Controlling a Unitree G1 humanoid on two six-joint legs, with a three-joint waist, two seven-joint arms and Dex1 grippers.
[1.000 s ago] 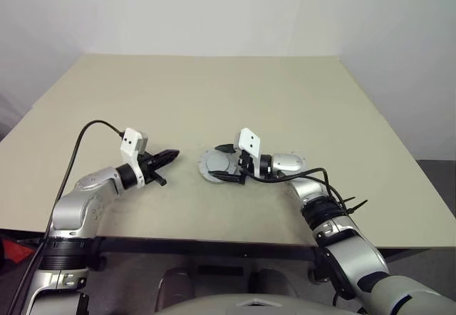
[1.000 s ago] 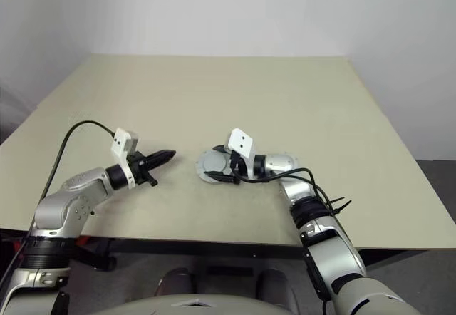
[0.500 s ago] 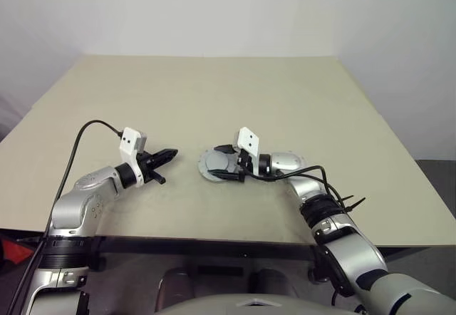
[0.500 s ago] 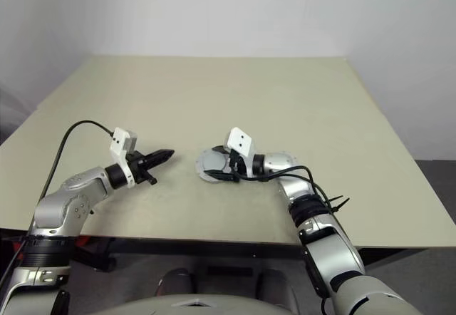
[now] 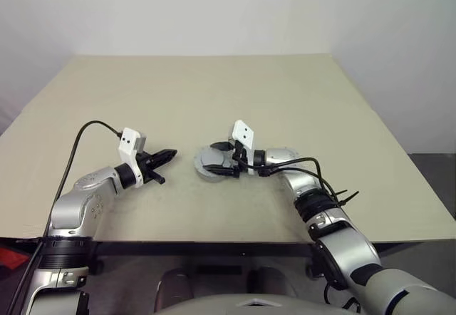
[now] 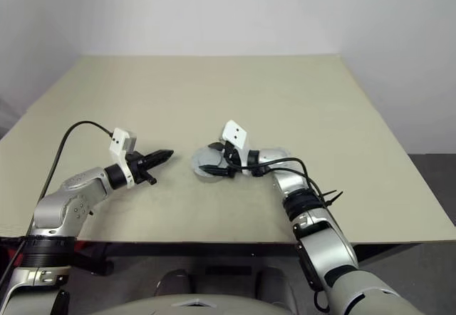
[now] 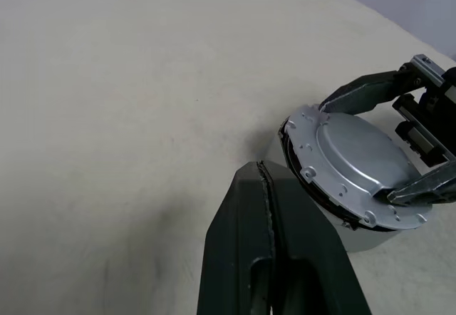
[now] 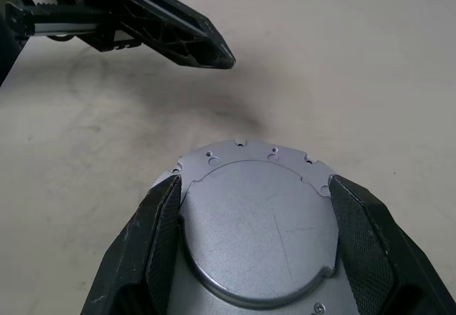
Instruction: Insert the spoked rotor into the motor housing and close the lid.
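Seating the lid on the housing, mid-bench

On the bench [image 5: 285, 87] the right gripper [image 8: 253, 187] fingers clasp the lid [image 8: 256, 222] by its rim, tilted over the housing [image 7: 356, 233]; lower it level, square it, then release. Left gripper [image 5: 165, 157] closed, empty, beside

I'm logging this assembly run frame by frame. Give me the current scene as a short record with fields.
surface: beige table
lid: silver disc, held in the right gripper, smooth raised face up
right gripper: fingers on both sides of the lid's rim, gripping it
left gripper: shut, holding nothing, pointing at the lid with a gap between
rotor and housing: cannot tell; the lid may cover them
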